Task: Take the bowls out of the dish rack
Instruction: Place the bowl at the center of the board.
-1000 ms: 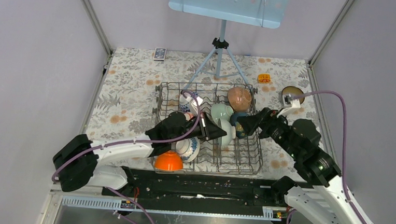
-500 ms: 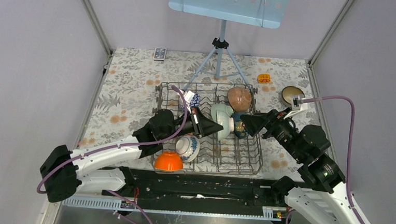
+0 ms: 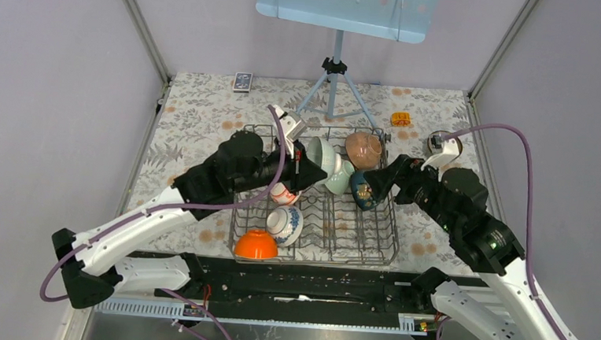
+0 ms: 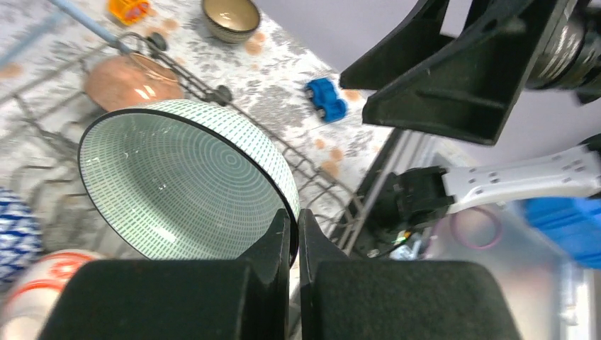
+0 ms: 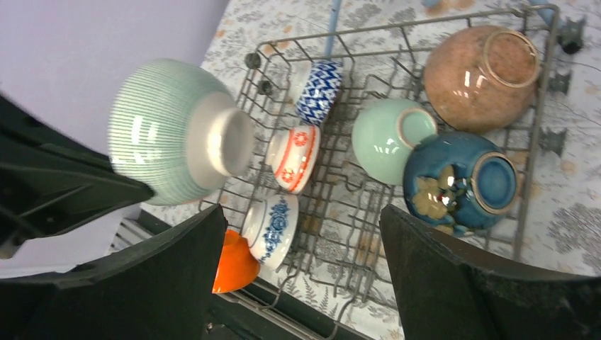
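While my left arm stretches forward, my left gripper (image 4: 294,228) clamps the pale green bowl (image 4: 181,188) at its rim, dish rack (image 3: 391,246) below; right gripper (image 5: 303,219) spread, empty.

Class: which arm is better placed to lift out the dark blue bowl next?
Likely right: the right tool, open, hovers by the dark blue bowl; the left tool is shut on the striped green bowl.
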`<control>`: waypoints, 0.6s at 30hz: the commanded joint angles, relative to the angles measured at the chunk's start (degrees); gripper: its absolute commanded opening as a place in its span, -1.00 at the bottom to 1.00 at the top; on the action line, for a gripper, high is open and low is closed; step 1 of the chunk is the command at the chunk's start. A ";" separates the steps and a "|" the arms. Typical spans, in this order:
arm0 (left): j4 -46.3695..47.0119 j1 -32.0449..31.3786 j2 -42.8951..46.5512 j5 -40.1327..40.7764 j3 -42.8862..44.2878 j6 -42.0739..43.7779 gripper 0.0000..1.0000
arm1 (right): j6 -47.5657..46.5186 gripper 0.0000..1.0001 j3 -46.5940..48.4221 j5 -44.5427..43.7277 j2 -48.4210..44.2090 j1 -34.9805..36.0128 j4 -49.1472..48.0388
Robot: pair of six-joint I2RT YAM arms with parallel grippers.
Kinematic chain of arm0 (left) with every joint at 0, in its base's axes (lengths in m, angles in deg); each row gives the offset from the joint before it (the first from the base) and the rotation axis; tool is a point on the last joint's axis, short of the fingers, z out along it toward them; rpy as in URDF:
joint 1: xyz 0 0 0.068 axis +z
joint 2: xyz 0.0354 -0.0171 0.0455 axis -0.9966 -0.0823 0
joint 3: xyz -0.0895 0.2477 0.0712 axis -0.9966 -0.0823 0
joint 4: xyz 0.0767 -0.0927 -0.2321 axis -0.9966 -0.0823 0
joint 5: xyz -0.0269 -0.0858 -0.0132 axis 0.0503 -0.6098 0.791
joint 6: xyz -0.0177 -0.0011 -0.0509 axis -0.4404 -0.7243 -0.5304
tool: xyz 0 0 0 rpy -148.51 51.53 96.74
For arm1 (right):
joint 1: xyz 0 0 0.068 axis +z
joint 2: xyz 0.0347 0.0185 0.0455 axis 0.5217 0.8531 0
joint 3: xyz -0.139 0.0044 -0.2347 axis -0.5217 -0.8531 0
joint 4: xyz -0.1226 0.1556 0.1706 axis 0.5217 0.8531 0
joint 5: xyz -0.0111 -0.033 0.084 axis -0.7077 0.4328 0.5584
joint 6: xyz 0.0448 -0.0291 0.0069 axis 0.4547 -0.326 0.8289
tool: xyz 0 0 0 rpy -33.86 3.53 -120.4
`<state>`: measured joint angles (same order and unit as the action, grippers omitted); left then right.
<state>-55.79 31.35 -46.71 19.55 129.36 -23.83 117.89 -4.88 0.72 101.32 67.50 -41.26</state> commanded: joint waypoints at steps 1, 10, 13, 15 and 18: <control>-10.48 -0.69 1.99 4.52 7.17 18.54 -1.00 | -1.00 0.73 6.48 -6.99 4.04 0.25 8.75; -21.47 -11.46 1.36 19.52 14.44 42.60 -1.00 | -4.43 0.75 15.17 -6.69 7.87 0.24 17.88; -22.34 -18.24 2.31 26.07 11.61 51.25 -1.00 | -5.55 0.75 17.05 -5.78 8.97 0.25 19.99; -22.66 -22.67 2.63 31.25 9.36 56.06 -1.00 | -6.21 0.75 18.43 -4.30 10.18 0.26 21.57; -22.84 -27.59 2.31 38.50 6.12 61.40 -1.00 | -7.14 0.75 21.37 -2.45 12.54 0.26 24.11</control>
<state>-80.05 8.92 -45.87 43.60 138.30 24.10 113.43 11.87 -3.92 111.09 67.50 -21.54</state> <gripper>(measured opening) 0.027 0.872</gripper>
